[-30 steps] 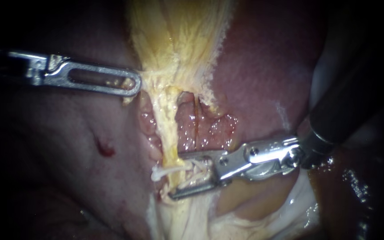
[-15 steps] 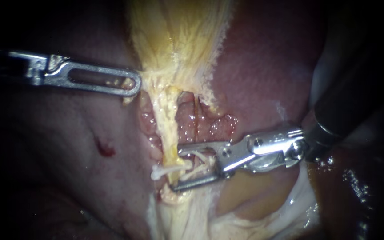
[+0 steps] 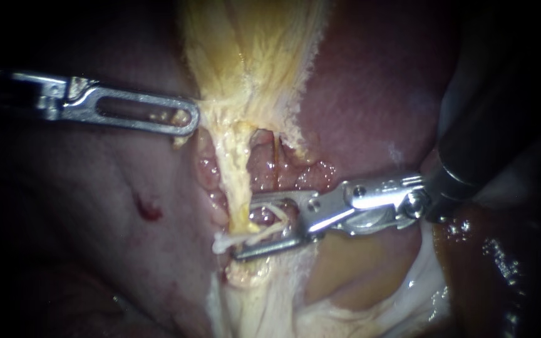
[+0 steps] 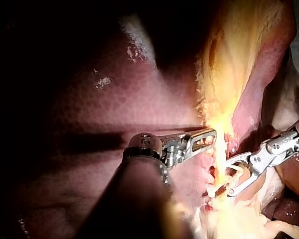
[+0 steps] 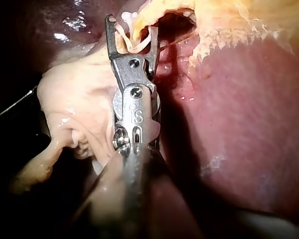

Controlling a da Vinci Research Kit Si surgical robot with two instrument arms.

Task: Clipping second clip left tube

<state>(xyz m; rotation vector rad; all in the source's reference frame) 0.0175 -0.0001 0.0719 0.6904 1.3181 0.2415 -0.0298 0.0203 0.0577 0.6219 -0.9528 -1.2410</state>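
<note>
Jaws wide on the right instrument [image 3: 245,229]: two slim, bright steel arms hinged at a riveted joint, standing well apart. Yet they do have a hold. The loaded clip [image 3: 278,214], a white curved band, sits between them with one limb against each jaw. Both jaw tips reach the left tube [image 3: 236,169], one higher on it and one lower, so the tube crosses the gap right at the tips. That tube is a pale yellow, stringy cord running down from the fan of fibrous yellow tissue [image 3: 252,56].

Count the tubes: two. The right tube [image 3: 277,163] is thinner and reddish-brown, just beside the left tube on the right instrument's side, with glistening pink tissue between the pair.

Count the clips: two as well. The closed clip [image 3: 223,244] lies across the left tube as a flat white bar near the lower jaw. Its end pokes out past the tube on the side away from the right instrument.

Two instruments in play. The left instrument [image 3: 189,122] is flat polished metal with a long slot through its jaw. Its jaws lie together, clamped on the edge of the fibrous yellow tissue just above the left tube, with crumbs of yellow showing in the slot. Smooth, mottled maroon liver [image 3: 370,100] lies beyond the right tube, well clear of the left tube.
</note>
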